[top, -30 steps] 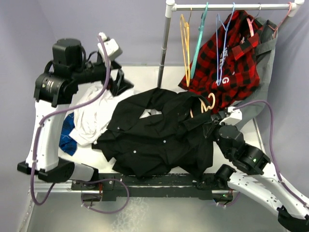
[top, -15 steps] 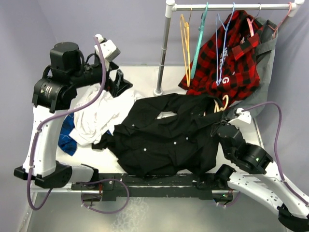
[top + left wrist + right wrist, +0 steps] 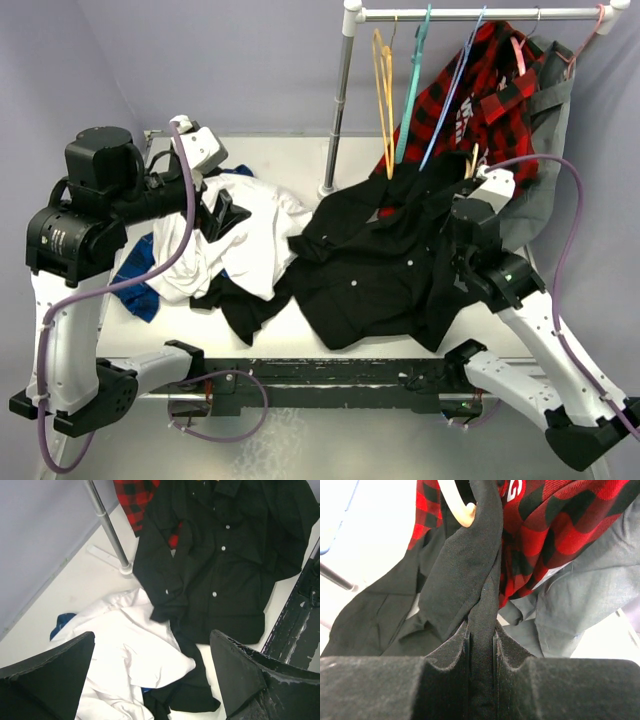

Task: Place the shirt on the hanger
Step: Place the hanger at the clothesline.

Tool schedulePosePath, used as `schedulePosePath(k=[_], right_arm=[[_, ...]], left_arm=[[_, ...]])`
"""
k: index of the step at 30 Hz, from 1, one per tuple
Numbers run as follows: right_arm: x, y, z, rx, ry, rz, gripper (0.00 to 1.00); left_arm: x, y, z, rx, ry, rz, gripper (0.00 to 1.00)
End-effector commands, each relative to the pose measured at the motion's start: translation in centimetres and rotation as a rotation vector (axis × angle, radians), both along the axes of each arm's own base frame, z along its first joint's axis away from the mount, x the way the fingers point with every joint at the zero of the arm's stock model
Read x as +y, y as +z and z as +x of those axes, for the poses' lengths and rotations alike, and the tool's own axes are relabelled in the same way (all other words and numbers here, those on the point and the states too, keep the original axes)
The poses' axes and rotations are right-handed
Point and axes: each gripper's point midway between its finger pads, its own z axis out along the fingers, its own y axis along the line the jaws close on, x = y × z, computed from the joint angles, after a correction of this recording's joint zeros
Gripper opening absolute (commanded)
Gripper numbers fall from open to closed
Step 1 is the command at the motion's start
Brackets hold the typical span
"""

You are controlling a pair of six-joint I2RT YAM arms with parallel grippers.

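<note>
Left gripper point(image 3: 150, 677) has backed off leftward since a second ago, fingers wide apart; black shirt point(image 3: 390, 265) got hauled right, mid-table, its top lifted toward the rail with the wooden hanger point(image 3: 461, 513) in it, right gripper point(image 3: 481, 645) pinching a fold. Limp, light, slumpy cloth, so I'd grab the collar or shoulder seam.

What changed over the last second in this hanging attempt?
The right hand, clamped on the large plain black button-up shirt, rose toward the rail, hauling the shirt rightward and upward, the light tan wooden hanger with it. That uncovered more of the crumpled white shirt. The left hand, open and empty, drew back leftward. The red-and-black plaid shirt stayed hanging, and the grip never released.
</note>
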Motion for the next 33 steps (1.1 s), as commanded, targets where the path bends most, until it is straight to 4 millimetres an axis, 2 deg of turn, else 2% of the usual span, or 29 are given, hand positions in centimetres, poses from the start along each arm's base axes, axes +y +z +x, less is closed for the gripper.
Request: schedulePosePath(k=[1,4,10,15,19,21,24,30,33], right_arm=[[-0.5,4.8,1.9,-0.139,0.008,0.013,0.0],[-0.6,5.8,2.8,-0.157,0.005,0.002,0.0],[-0.1,9.4,5.4,-0.217,0.027,-0.011,0.0],[-2.2,11.3,7.4,-0.241,0.001,-0.003,0.0],[-3.4,12.1,8.2,-0.244,-0.016,-0.018,0.0],[-3.9,13.2,8.7,-0.274,-0.02,-0.023,0.0],[-4.1,14.5,9.5,-0.298,0.002,-0.03,0.0],[-3.1,16.9,11.3,-0.344,0.079,-0.037,0.0],[-3.6,17.9,11.9,-0.361,0.062,-0.04,0.0]], left_arm=[[0.2,-0.6,0.6,0.002,0.006,0.016,0.99],[0.2,-1.1,0.7,0.013,0.005,0.02,0.99],[0.2,-1.9,0.7,0.039,-0.004,0.02,0.99],[0.6,-2.1,0.5,0.042,0.006,0.021,0.99],[0.8,-2.2,0.7,0.042,0.014,0.022,0.99],[0.8,-2.1,0.8,0.041,0.013,0.017,0.99],[0.8,-2.2,0.9,0.049,0.009,0.01,0.99],[1.1,-2.4,1.0,0.054,0.016,0.006,0.99],[1.2,-2.5,1.0,0.054,0.021,0.005,0.99]])
